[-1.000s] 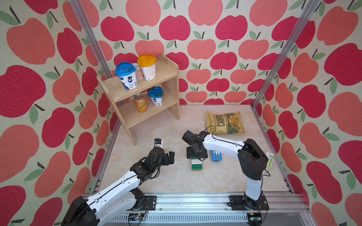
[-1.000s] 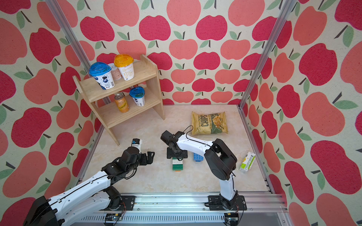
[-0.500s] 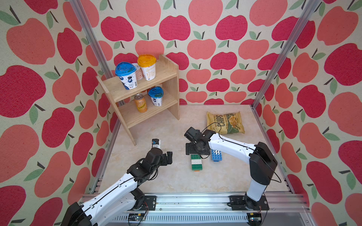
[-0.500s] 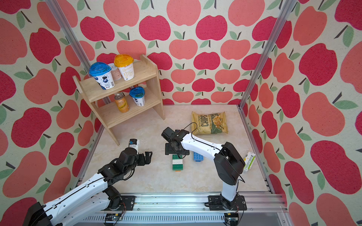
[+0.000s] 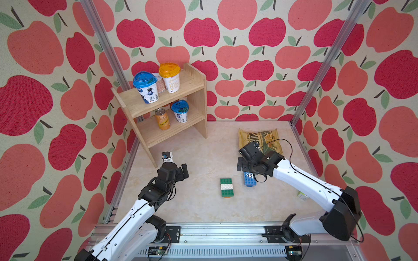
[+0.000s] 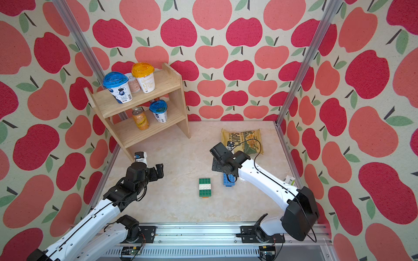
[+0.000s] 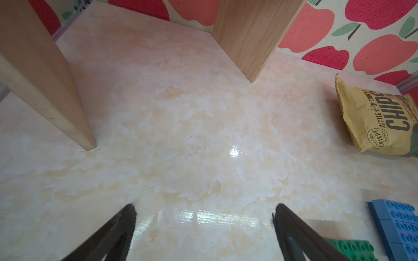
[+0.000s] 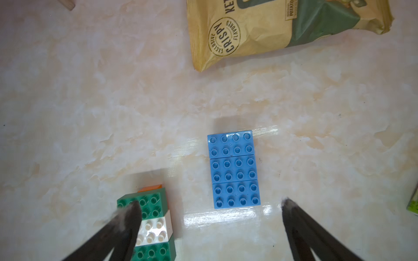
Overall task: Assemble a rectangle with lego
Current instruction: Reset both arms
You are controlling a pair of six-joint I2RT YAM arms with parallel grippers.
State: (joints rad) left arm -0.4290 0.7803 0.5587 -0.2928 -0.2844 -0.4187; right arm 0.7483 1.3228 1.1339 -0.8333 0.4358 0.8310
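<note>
1. Wooden shelf (image 5: 200, 101), two smooth plank tiers, standing at the back left corner. I count two blue-lidded cups, one orange-lidded cup, one pale tub and one orange can on it.
2. Left gripper (image 7: 203, 211): jaws spread wide, nothing between them, over bare glossy marble-pattern table (image 5: 203, 153). There is open floor between it and the lego.
3. Lego, green-and-white stack (image 5: 226, 187): studded plastic in a neat rectangle, lying mid-table. I count two green bricks and one white on top, with an orange edge showing beneath one end.
4. Lego, blue slab (image 8: 234, 168): three bricks joined flush with square edges. It lies near the stack but apart from it, with a clear strip between.
5. Right gripper (image 8: 210, 202): released, holding nothing, over the slab's far end.
6. One crinkled chip bag (image 5: 260, 137), lying flat at the back right.
7. One small carton (image 5: 302, 195) at the right edge, partly hidden.
</note>
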